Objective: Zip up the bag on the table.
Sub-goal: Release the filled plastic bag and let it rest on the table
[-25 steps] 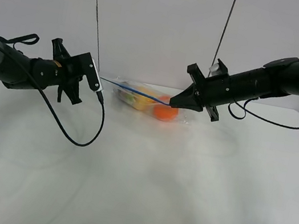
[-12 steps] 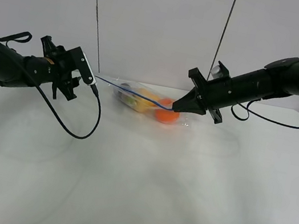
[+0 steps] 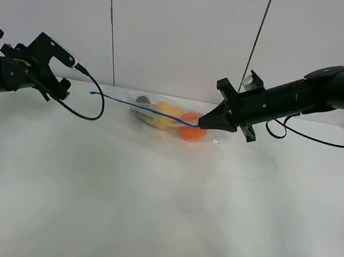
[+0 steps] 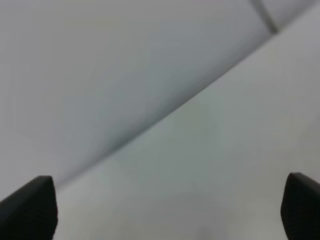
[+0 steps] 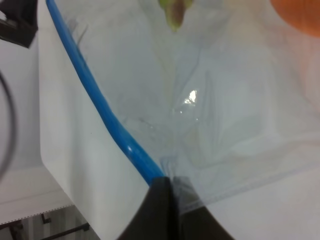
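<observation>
The clear bag (image 3: 161,114) lies at the back middle of the white table (image 3: 156,219), with an orange (image 3: 190,130), a yellow pear and a dark eggplant inside. Its blue zipper strip (image 3: 137,105) stretches left, and its free end hangs clear of any gripper. My right gripper (image 3: 202,124) is shut on the strip's right end; in the right wrist view the blue strip (image 5: 102,112) runs into my closed fingertips (image 5: 161,187). My left gripper (image 3: 62,76) is open and empty, left of the strip's end. In the left wrist view its fingers (image 4: 31,206) stand wide apart.
A black cable (image 3: 98,110) loops from my left arm through the air near the strip's left end. A grey panelled wall (image 3: 182,30) stands just behind the table's far edge.
My left gripper has drawn back to the left, away from the bag, and no longer holds the strip. The strip's end now reaches further left. The right arm has stayed still.
</observation>
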Motion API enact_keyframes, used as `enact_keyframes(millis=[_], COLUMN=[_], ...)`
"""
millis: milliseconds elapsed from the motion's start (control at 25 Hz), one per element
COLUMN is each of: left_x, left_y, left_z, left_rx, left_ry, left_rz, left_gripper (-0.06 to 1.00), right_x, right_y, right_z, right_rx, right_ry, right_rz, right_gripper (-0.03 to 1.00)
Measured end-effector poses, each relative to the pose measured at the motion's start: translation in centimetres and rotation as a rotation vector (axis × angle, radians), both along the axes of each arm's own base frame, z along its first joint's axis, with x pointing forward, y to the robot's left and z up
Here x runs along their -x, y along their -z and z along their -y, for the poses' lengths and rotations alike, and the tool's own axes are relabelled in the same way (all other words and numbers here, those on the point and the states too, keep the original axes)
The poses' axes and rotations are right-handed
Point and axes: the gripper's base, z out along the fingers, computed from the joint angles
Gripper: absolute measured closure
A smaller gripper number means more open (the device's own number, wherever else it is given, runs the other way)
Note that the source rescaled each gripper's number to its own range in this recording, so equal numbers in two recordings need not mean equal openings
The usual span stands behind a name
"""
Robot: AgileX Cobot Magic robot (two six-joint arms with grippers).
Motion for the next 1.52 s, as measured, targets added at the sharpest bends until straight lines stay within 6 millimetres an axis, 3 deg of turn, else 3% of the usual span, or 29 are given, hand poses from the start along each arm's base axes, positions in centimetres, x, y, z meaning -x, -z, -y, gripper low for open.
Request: enact_keyframes(millis=[280,720,1120,1320,1520], left_x=[0.1,0.7,3.8,4.7,8.4], left_y=[-4.0,-7.9,-8.4,-8.5,-8.7], left_z=[-0.7,1.4,1.2,1.1,2.1], left_rx=[0.281,0.530,0.546,0.534,0.484], left_ry=[-0.087,-0.082,-0.279,-0.300,-0.290], left_rz=[-0.068,-0.628,-1.013,-1.043,-1.089], left_gripper=[-0.06,-0.06,-0.06,-0.06,-0.06], right_x=[0.0,0.0,0.0,0.0,0.0], right_y=[0.0,0.0,0.0,0.0,0.0], right_z=[0.0,0.0,0.0,0.0,0.0], right_rx=[-0.001,-0.001,-0.001,-0.001,-0.001], right_ry=[-0.002,-0.002,-0.002,-0.002,-0.002], right_rz=[-0.001,-0.001,-0.001,-0.001,-0.001], right_gripper=[0.97,0.97,0.97,0.97,0.97])
